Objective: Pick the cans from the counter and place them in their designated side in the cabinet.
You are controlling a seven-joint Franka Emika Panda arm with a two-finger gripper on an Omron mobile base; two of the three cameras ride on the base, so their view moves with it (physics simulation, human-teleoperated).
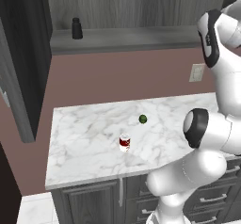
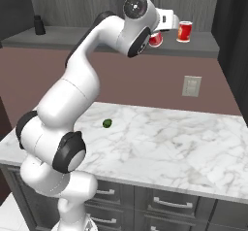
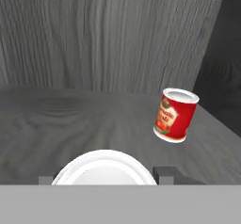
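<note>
Three cans figure here: one dark red banded can (image 1: 124,143) waits on the counter (image 1: 84,148), one labelled can (image 2: 184,31) stands on the cabinet's shelf (image 2: 97,38), and a bright red can (image 2: 156,39) sits pinched in the gripper (image 3: 106,180), its silvery top between the fingertips (image 3: 164,173). The placing step is in hand; next, the robot should lower and release it just beside the labelled can, to that can's left in the hand view.

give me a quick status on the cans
End effector shut on bright red can over cabinet shelf. Second red can on shelf, upright. Banded can on counter.
</note>
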